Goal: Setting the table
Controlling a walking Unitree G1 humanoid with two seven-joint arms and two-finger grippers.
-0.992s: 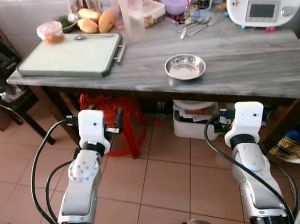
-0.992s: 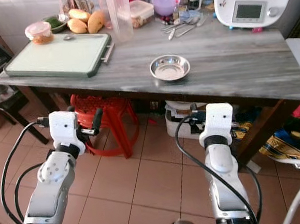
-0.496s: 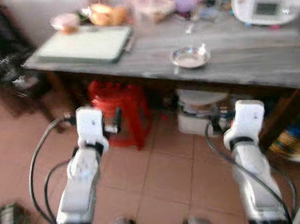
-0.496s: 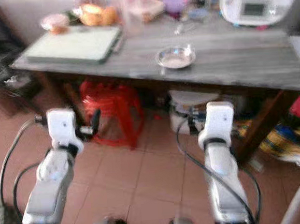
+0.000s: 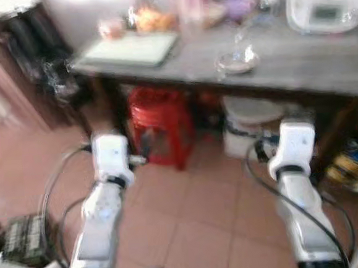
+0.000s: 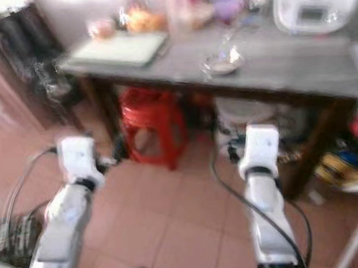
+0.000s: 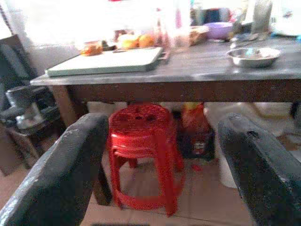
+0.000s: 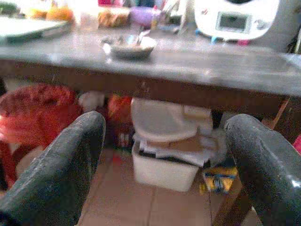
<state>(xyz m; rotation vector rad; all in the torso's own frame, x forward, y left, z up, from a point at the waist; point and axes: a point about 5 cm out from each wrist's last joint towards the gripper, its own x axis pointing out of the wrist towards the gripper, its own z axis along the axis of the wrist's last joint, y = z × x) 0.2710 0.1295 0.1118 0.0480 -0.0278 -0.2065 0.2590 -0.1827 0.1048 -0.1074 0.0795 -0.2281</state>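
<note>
Both arms raised short of the table (image 7: 197, 70). My left gripper (image 7: 160, 165) and right gripper (image 8: 162, 160): fingers spread wide, holding nothing. Red stool (image 7: 143, 150) and white bin (image 8: 164, 155) under the table. Steel bowl (image 7: 253, 55) on top, near the front edge; green board (image 7: 106, 61) well to its left.

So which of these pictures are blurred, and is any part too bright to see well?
Both eye views are smeared by motion; the steel bowl is only a pale blur. The left wrist view is sharper: the red stool reads clearly, but the wall behind the table is washed out. The right wrist view is soft, with glare at its top.
</note>
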